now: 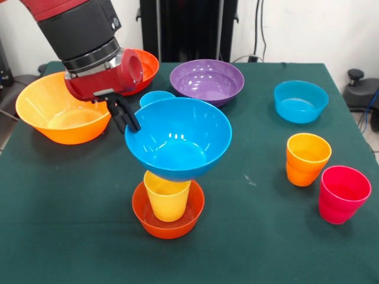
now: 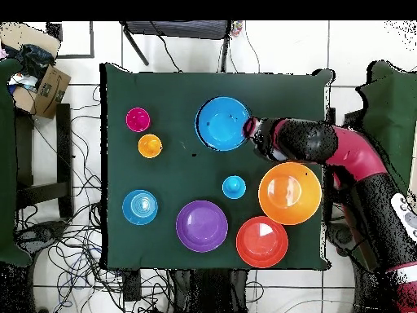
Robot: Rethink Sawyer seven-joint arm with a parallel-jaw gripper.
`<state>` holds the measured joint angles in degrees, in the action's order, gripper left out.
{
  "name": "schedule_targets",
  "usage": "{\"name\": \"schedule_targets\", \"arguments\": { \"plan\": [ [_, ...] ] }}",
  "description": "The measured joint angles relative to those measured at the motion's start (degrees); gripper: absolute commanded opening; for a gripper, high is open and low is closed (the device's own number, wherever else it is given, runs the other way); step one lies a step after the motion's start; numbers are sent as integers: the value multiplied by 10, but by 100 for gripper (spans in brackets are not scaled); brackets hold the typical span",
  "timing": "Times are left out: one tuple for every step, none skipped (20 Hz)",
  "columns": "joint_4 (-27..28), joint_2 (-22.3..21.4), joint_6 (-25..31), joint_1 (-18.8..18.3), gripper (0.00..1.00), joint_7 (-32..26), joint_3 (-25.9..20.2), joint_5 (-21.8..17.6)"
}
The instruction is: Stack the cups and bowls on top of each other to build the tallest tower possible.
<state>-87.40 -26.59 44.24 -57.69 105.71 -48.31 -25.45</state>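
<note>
Black gripper pinches the big glossy blue plastic bowl's rim; blue plastic cup right behind, purple bowl beyond.

A dark green cloth-covered table stands on a pale tiled floor strewn with black cables, a white wall behind it, a black stand at its far side, and a cardboard box off one corner.

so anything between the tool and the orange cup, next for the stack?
Yes. The large blue bowl held above the tower lies between the tool, at its rim, and the orange cup. Past the bowl, only bare table shows. Going over the bowl would probably clear it.
</note>
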Motion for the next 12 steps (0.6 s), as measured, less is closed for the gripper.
{"name": "schedule_targets", "arguments": {
  "plan": [
    [4,3,0,2,0,0,0,0],
    [9,6,0,4,0,0,0,0],
    [12,7,0,6,0,0,0,0],
    [14,8,0,7,0,0,0,0],
    [15,9,0,7,0,0,0,0],
    [18,9,0,8,0,0,0,0],
    [20,9,0,9,0,0,0,0],
    [22,9,0,10,0,0,0,0],
    [23,9,0,10,0,0,-1,0],
    [24,9,0,10,0,0,-1,0],
    [27,9,0,10,0,0,-1,0],
    [28,9,0,10,0,0,-1,0]
  ]
}}
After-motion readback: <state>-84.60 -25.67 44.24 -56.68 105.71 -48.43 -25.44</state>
